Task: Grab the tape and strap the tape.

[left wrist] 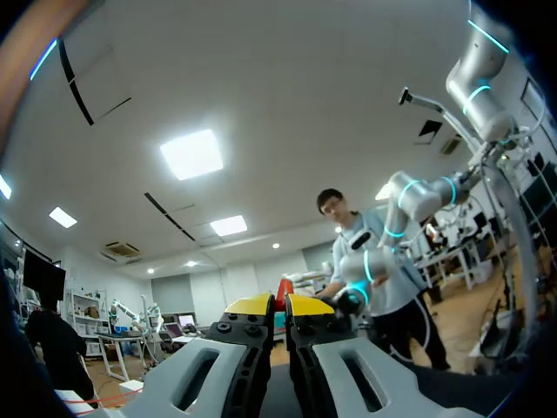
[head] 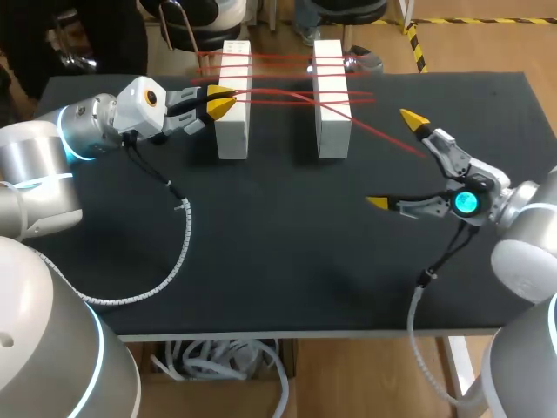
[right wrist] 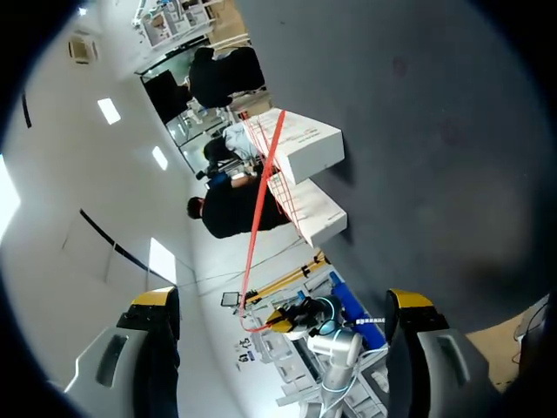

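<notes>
Tape: the thin red tape (head: pixel 287 94) (right wrist: pixel 261 183) runs in lines across two white box-shaped blocks (head: pixel 233 122) (head: pixel 332 122) at 12 o'clock on the black table (head: pixel 287 252).
Left gripper (head: pixel 219 102) (left wrist: pixel 278 303): at 10 o'clock, just beside the left block. Its yellow tips are pinched together on the thin red tape.
Right gripper (head: pixel 396 161) (right wrist: pixel 282 300): at 3 o'clock, fingers wide apart.
Slanting line: one line of tape slants from the blocks toward 4 o'clock and ends near the right gripper.

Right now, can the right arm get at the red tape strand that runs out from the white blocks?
Probably yes: the right gripper is open, the red tape strand runs toward it, and nothing stands between them.
</notes>
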You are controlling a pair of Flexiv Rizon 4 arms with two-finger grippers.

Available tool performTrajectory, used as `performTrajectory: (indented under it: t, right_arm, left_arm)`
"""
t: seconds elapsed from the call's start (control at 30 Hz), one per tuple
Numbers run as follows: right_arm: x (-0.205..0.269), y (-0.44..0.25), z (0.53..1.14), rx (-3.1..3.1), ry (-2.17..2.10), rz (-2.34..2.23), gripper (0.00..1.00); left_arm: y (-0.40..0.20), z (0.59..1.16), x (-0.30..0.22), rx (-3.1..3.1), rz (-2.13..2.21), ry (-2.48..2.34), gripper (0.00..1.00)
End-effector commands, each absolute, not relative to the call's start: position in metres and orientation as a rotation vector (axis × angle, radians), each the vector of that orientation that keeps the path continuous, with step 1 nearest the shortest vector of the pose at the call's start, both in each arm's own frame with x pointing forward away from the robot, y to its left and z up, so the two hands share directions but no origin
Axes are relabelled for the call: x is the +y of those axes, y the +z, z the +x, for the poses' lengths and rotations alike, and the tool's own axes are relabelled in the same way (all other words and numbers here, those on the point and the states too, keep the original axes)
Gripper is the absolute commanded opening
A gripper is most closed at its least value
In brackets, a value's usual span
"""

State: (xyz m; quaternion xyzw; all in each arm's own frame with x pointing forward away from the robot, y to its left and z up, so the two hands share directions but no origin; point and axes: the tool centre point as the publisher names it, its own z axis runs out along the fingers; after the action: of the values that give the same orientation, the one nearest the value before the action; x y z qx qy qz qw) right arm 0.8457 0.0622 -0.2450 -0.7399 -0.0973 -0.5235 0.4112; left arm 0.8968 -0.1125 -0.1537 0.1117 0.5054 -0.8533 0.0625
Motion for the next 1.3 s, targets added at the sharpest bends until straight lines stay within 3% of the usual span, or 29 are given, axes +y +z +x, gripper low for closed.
performTrajectory:
  t: [0.03, 1.3]
  right_arm:
    - [0.088, -0.255, 0.868, 0.123, -1.488, -2.248, 1.00]
    - [0.007, -0.196, 0.929, 0.407, -1.667, -2.119, 1.00]
  left_arm:
    - [-0.154, 0.897, -0.113, 1.528, 0.337, -2.578, 0.00]
    - [-0.154, 0.897, -0.113, 1.528, 0.337, -2.578, 0.00]
